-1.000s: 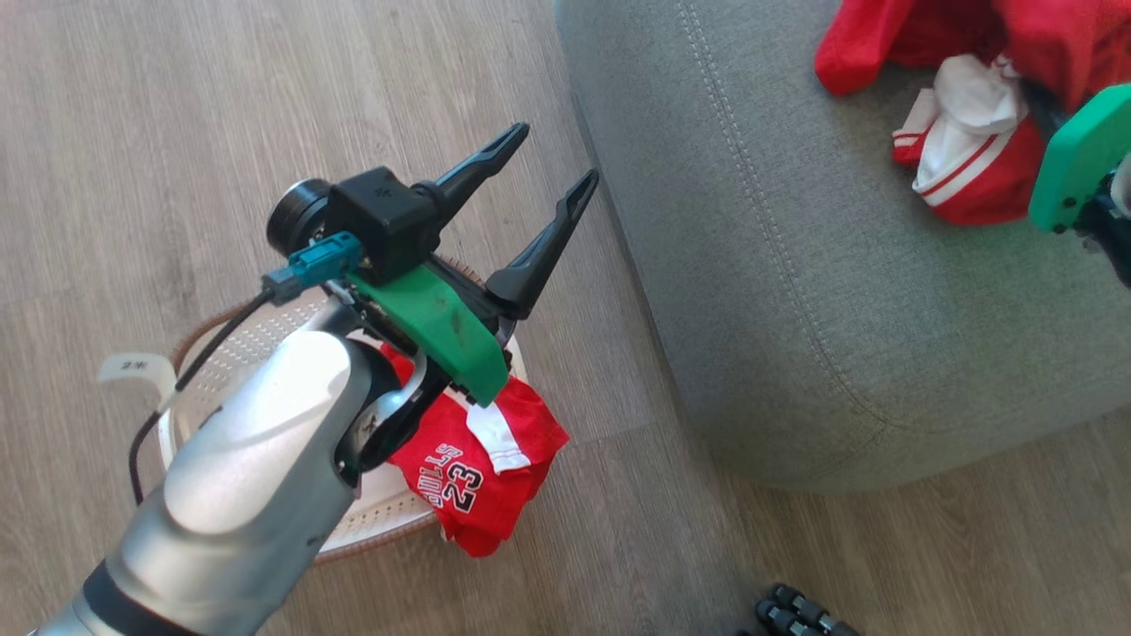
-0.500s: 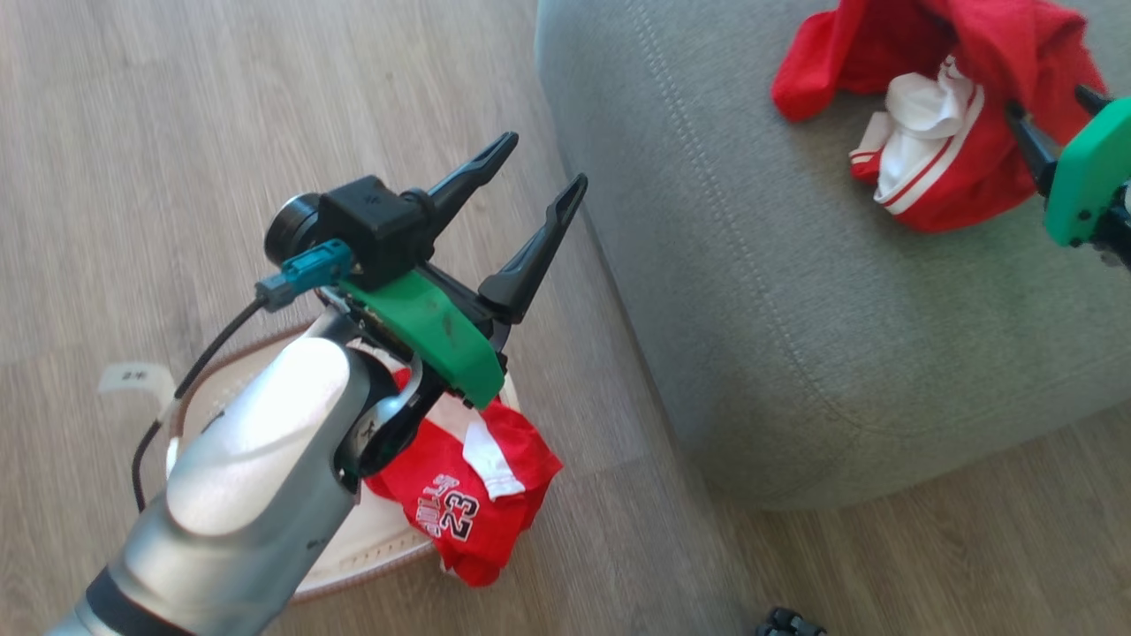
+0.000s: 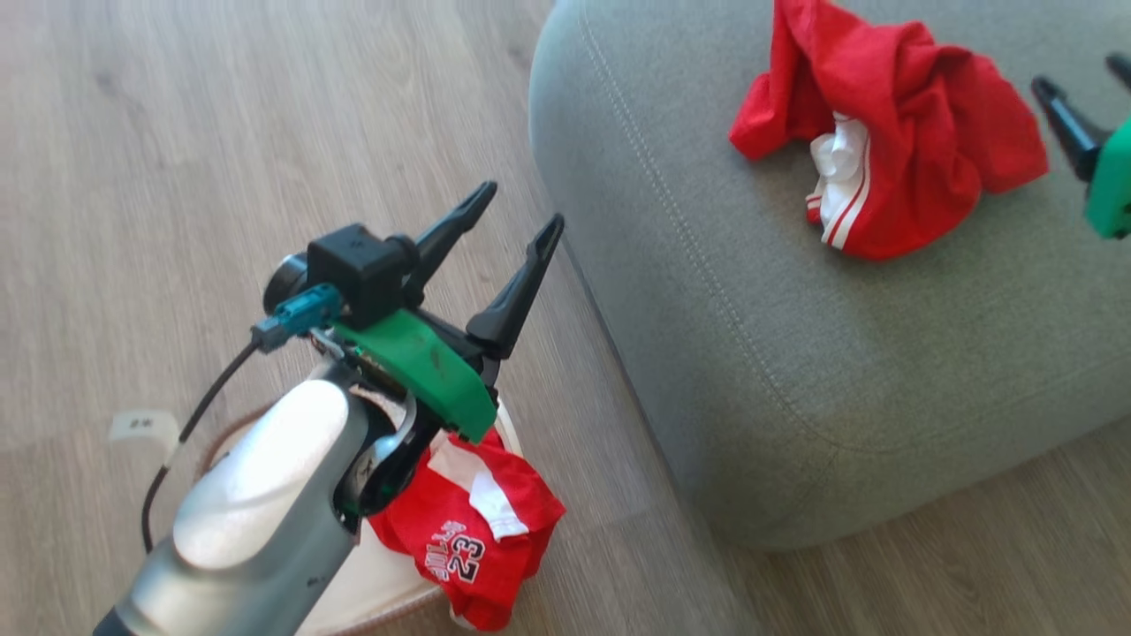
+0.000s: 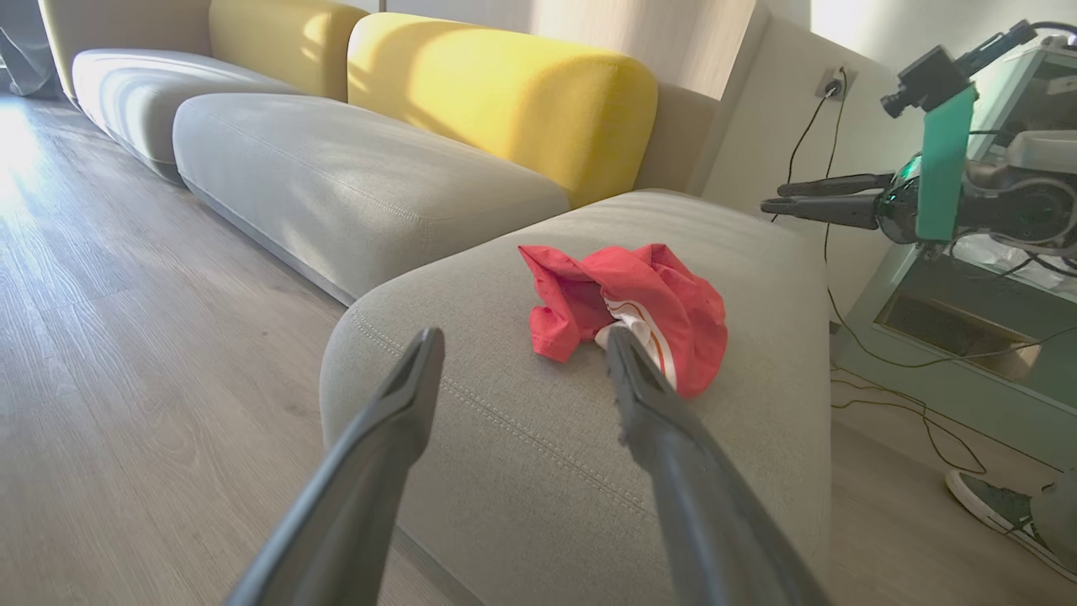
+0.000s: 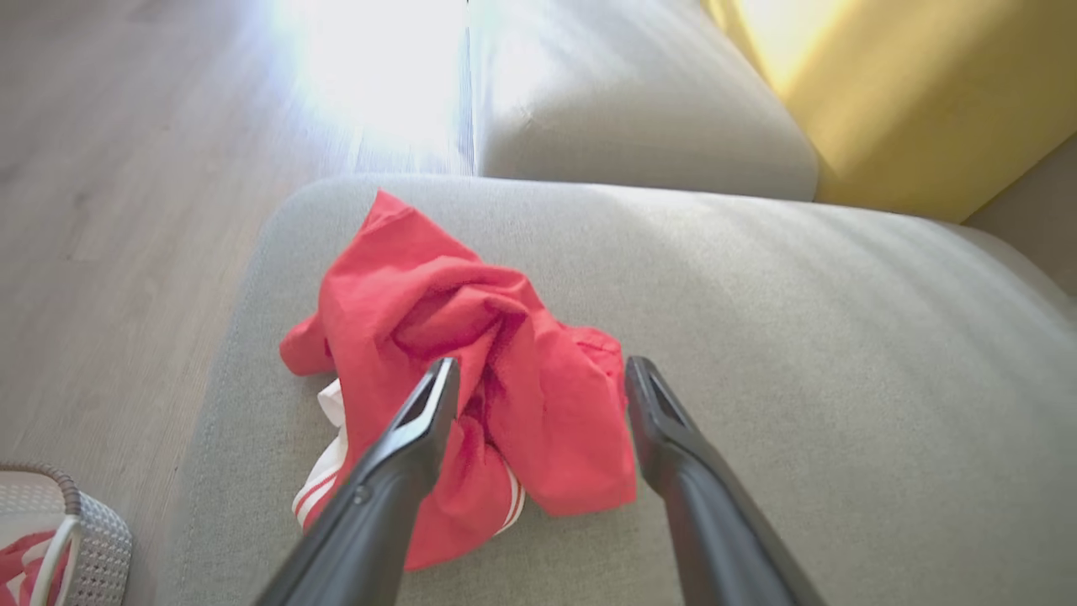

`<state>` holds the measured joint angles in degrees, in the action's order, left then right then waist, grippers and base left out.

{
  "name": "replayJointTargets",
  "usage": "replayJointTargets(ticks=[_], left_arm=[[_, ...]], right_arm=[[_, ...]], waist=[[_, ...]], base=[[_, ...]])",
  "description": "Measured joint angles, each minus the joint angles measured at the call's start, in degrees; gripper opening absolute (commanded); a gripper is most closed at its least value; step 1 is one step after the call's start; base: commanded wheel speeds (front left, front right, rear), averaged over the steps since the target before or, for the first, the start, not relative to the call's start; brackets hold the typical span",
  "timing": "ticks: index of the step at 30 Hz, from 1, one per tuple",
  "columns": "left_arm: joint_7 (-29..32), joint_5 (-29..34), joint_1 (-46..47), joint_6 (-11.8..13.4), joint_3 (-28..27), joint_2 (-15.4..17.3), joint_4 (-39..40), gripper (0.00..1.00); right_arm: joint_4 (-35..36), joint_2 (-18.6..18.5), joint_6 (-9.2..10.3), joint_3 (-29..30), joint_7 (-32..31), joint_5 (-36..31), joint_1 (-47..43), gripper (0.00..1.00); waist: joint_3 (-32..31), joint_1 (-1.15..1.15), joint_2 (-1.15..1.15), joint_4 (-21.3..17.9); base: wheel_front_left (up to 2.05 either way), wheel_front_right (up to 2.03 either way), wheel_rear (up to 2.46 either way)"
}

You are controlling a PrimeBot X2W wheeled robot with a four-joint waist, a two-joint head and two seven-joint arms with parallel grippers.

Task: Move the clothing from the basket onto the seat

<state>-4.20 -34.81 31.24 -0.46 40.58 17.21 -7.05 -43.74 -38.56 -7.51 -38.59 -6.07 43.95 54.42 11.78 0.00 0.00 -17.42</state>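
pointing its two dark fingers toward the seat (image 3: 751,353), left gripper (image 3: 518,208) is spread wide, nothing between the fingers. it hangs over the wood floor (image 3: 177,177) strip between basket (image 5: 101,551) and seat, and its silver forearm covers most of the basket in head view. left wrist view looks along the fingers at the seat's rounded front corner and double seam.

right gripper (image 5: 543,374) fingers apart too, empty. it sits off the right side of the crumpled red garment (image 3: 892,150). left wrist view shows it raised above the seat, clear of the fabric, fingers level and aimed across the cushion. right wrist view looks down between its fingers onto the garment.

crumpled red garment lies on the grey seat, toward the back of the cushion, bunched up with a white lining and red-white stripe trim showing at its lower edge. not touching either gripper.

red garment with black 23 (image 3: 468,539) is in the basket, draped over the basket's rim on the seat side, part of it hanging out over the floor. basket stands on the floor near the seat's front corner, not touching it. white tag (image 3: 141,426) sticks out from the left arm's cable.

yellow back cushion (image 4: 505,109) behind the next grey cushion. a shoe (image 4: 989,505) on the floor at the lower right of left wrist view.
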Motion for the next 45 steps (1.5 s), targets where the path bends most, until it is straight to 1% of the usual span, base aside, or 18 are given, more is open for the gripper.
replayJointTargets(ticks=[3, 4, 9, 13, 17, 18, 20, 23, 27, 35, 40, 42, 45], left_arm=[[-0.6, -0.3, -1.2, 0.1, -0.1, 0.0, 0.0, 1.0], [-0.6, -0.3, -1.2, 0.1, -0.1, 0.0, 0.0, 1.0], [-1.7, -1.3, -3.1, 1.1, -0.4, 0.0, -0.1, 1.0], [-2.6, -1.8, -4.7, 1.7, -0.9, 0.0, -0.1, 1.0], [-3.7, -2.6, -7.0, 3.1, -2.1, 0.2, -0.1, 1.0], [-4.4, -3.0, -8.1, 3.6, -2.6, 0.4, -0.2, 1.0], [-5.0, -3.4, -9.1, 4.4, -3.1, 0.5, -0.2, 1.0], [-5.5, -3.6, -10.6, 5.1, -4.2, 1.0, -0.2, 1.0], [-6.0, -3.8, -12.3, 6.7, -5.2, 2.4, 0.0, 1.0], [-7.0, -4.3, -16.0, 9.1, -7.4, 4.3, 1.2, 1.0], [-7.7, -4.3, -17.6, 10.8, -8.0, 4.8, 1.6, 1.0], [-8.1, -4.3, -18.8, 11.6, -8.4, 4.8, 1.8, 1.0], [-8.8, -4.3, -20.6, 12.2, -9.9, 5.1, 2.1, 1.0]], right_arm=[[1.9, -2.0, 0.0, 0.2, 2.8, 0.1, -0.2, 1.0], [1.9, -2.0, 0.0, 0.2, 2.8, 0.1, -0.2, 1.0], [4.9, -4.7, 0.0, 2.4, 7.6, -0.3, -2.4, 1.0], [8.0, -5.3, 0.0, 4.6, 10.3, -1.2, -5.5, 1.0], [11.3, -5.9, 0.0, 8.2, 12.8, -3.6, -8.4, 1.0], [13.0, -6.1, 0.0, 10.9, 14.0, -4.7, -10.5, 1.0], [14.9, -6.1, 0.0, 13.9, 15.2, -6.0, -13.2, 1.0], [18.2, -5.1, 0.0, 19.4, 16.0, -7.9, -18.1, 1.0], [24.1, -1.3, 0.0, 26.2, 16.2, -11.4, -26.1, 1.0], [37.1, 9.8, 0.0, 38.3, 14.6, -18.8, -40.9, 1.0], [42.2, 17.0, 0.0, 42.0, 14.7, -22.3, -47.8, 1.0], [42.9, 19.1, 0.01, 43.2, 15.2, -23.6, -50.3, 1.0], [43.8, 21.5, 0.01, 44.2, 16.7, -25.2, -52.9, 1.0]], waist=[[-1.6, 0.0, 0.0, 0.4], [-1.6, 0.0, 0.0, 0.4], [-4.3, 0.0, 0.0, 1.9], [-6.2, 0.0, 0.0, 3.8], [-8.1, 0.0, 0.0, 5.8], [-9.0, 0.0, 0.0, 6.9], [-9.9, 0.0, 0.0, 8.1], [-11.0, 0.0, 0.0, 10.0], [-12.1, 0.0, 0.0, 12.5], [-13.2, 0.0, 0.0, 16.7], [-13.5, 0.0, 0.0, 18.8], [-13.5, 0.0, 0.0, 19.6], [-13.6, 0.0, 0.0, 20.5]], base=[[0.0, 0.0, 0.0], [0.0, 0.0, 0.0], [0.0, 0.0, 0.0], [0.0, 0.0, 0.0], [0.0, 0.0, 0.0], [0.0, 0.0, 0.0], [0.0, 0.0, 0.0], [0.0, 0.0, 0.0], [0.0, 0.0, 0.0], [0.0, 0.0, 0.0], [0.0, 0.0, 0.0], [0.0, 0.0, 0.0], [0.0, 0.0, 0.0]])
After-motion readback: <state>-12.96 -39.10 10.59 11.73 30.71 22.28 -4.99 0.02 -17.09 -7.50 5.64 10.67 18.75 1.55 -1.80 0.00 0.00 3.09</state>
